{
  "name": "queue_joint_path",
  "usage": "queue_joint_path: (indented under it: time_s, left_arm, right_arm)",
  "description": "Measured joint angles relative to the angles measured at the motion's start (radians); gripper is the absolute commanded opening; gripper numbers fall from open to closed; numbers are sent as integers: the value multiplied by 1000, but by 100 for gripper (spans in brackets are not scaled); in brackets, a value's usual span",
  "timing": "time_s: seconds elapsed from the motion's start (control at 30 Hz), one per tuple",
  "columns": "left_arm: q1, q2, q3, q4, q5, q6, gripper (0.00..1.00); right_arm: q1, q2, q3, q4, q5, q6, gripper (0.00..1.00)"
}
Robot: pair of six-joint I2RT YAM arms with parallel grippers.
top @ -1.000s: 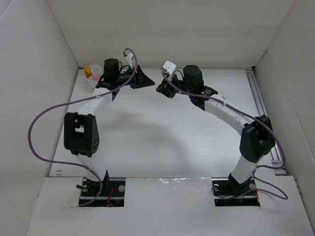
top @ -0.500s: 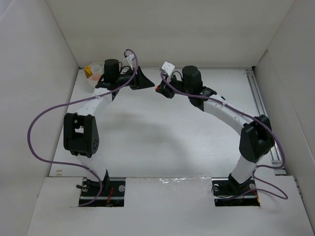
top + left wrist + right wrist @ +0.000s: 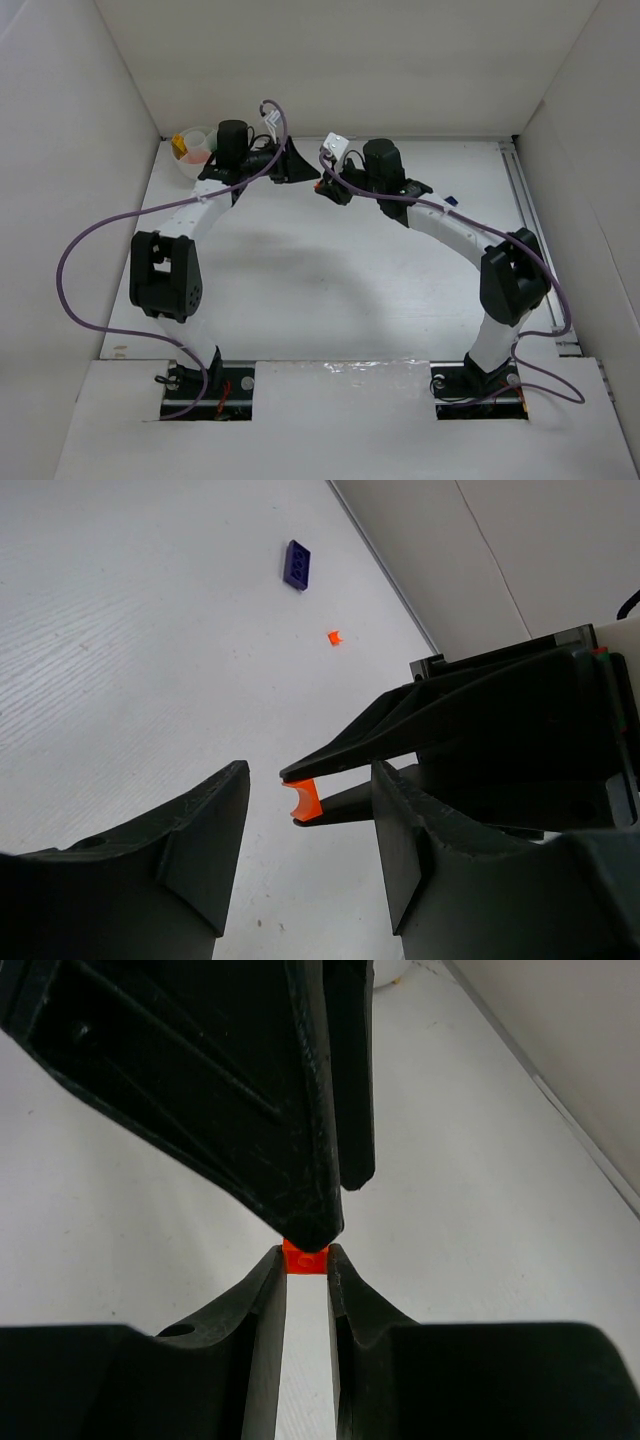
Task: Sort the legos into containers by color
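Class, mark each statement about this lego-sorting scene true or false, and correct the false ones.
1. The right gripper is shut on an orange lego. True.
2. The left gripper grips the dark blue lego. False: its jaws stand open, and the dark blue lego lies loose on the table.
3. The white bowl stands near the table's far left corner. True.
4. The white bowl holds nothing. False: yellow and orange pieces lie in it.

Bright, even light; soft shadows
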Motion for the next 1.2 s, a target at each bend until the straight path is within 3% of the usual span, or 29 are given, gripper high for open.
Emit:
queue_joint_path:
  time_s: [0.7,1.2]
  left_arm:
    - [-33,-11,11,-114,-72,115,46]
    - [-45,-11,31,-154,-91,152,21]
  right_arm:
    - [9,0,5,0,21,0,5]
    - [16,2,8,1,58,-8,5]
